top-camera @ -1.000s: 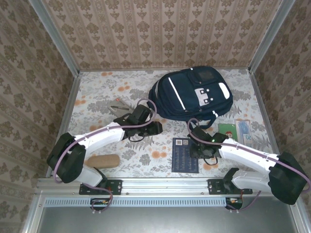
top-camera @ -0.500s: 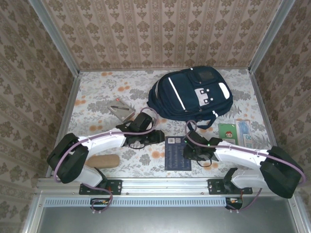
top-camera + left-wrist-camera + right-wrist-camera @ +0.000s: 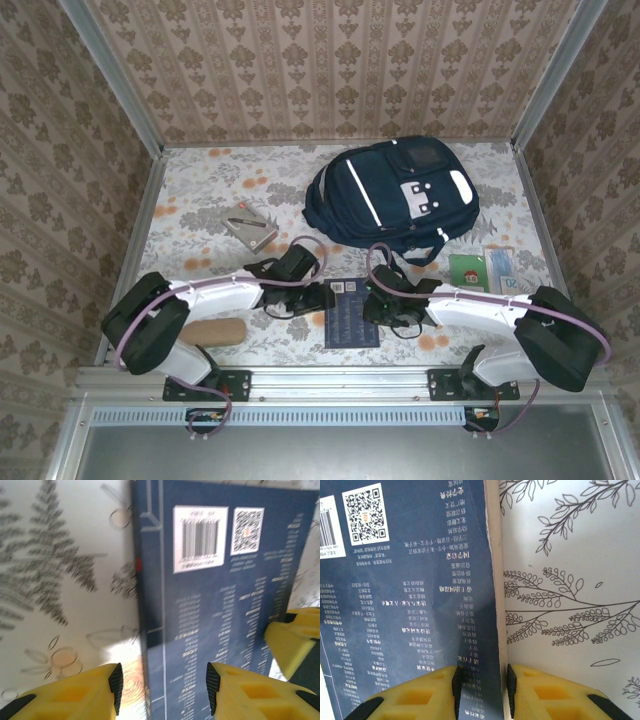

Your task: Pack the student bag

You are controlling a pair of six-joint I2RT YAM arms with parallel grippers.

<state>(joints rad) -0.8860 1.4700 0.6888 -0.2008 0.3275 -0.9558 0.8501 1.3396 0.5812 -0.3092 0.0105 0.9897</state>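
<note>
The navy student bag [image 3: 390,195] lies at the back of the table, its white stripe facing up. In front of it lies a dark blue book [image 3: 352,312] with a barcode and QR code on its cover [image 3: 220,605]. My right gripper [image 3: 374,304] is shut on the book's right edge, and the cover and cream page edge [image 3: 492,605] sit between its yellow fingers [image 3: 482,685]. My left gripper [image 3: 322,297] stands open astride the book's left edge [image 3: 162,687], with one pad over the tablecloth and the other over the cover.
A grey and red flat box [image 3: 250,230] lies at mid left. A tan roll [image 3: 210,331] sits by the left arm's base. A green card [image 3: 465,270] and a blue packet [image 3: 500,268] lie at the right. Patterned walls close in the table.
The right gripper has slid the book leftward across the table. The left gripper has swung down and toward the front from near the grey box to the book's left edge.
</note>
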